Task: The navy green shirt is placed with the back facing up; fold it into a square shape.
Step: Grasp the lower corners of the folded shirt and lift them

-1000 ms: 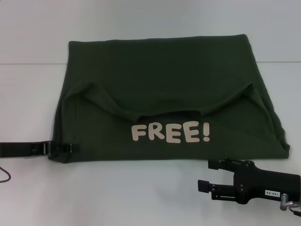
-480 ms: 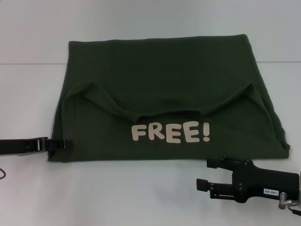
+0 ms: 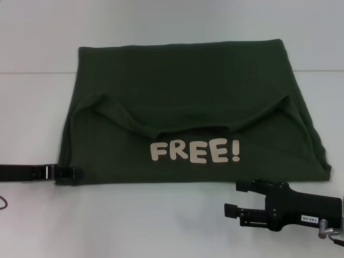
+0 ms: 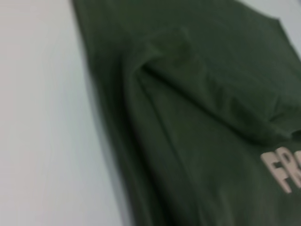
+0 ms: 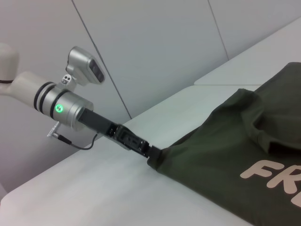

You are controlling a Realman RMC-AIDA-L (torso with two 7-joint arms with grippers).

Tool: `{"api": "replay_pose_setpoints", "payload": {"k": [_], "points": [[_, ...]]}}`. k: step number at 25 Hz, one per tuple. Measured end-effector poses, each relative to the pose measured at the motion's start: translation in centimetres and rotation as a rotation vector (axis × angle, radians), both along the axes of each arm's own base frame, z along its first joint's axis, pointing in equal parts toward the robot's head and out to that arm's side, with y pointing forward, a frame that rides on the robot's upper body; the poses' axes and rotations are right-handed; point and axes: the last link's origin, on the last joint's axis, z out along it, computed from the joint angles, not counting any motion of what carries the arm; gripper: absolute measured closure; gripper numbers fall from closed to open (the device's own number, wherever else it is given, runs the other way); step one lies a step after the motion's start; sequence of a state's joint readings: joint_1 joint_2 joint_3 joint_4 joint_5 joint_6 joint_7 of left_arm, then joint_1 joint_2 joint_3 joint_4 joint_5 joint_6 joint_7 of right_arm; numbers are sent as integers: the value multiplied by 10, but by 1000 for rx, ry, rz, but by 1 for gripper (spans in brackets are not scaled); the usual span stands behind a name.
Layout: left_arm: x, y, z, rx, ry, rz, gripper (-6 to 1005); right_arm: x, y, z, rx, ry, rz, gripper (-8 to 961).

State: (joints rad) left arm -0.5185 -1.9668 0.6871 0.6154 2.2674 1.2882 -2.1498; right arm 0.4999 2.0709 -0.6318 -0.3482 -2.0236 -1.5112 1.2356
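Shirt, dark olive-green soft fabric (image 3: 188, 97), folded on your white table (image 3: 161, 220); left gripper (image 3: 72, 173) at its near-left corner, jaw state indiscernible; right gripper (image 3: 239, 200) jaws apart, empty.

light: bright, even | shadows: faint | left wrist view: blurred, out of focus

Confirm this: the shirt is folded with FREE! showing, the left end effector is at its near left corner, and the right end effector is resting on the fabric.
One part is wrong. The right end effector is not on the shirt; the head view shows it above the bare table, nearer than the hem. The rest holds: FREE! faces up and the left end effector is at the near left corner.
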Motion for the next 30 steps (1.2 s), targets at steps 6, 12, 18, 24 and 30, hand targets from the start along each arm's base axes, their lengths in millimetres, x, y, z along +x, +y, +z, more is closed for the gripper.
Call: {"api": "replay_pose_setpoints", "payload": {"k": [6, 12, 18, 24, 30], "points": [[0, 2, 0, -5, 36, 1, 490, 0, -1, 1, 2, 6, -3, 58], [2, 3, 0, -9, 35, -7, 663, 2, -1, 2, 8, 9, -10, 58], [4, 3, -1, -18, 28, -17, 907, 6, 6, 15, 29, 22, -74, 58], [8, 2, -1, -31, 12, -34, 967, 22, 37, 75, 42, 19, -377, 59], [9, 1, -1, -37, 4, -34, 967, 34, 58, 136, -32, -33, -750, 59]]}}
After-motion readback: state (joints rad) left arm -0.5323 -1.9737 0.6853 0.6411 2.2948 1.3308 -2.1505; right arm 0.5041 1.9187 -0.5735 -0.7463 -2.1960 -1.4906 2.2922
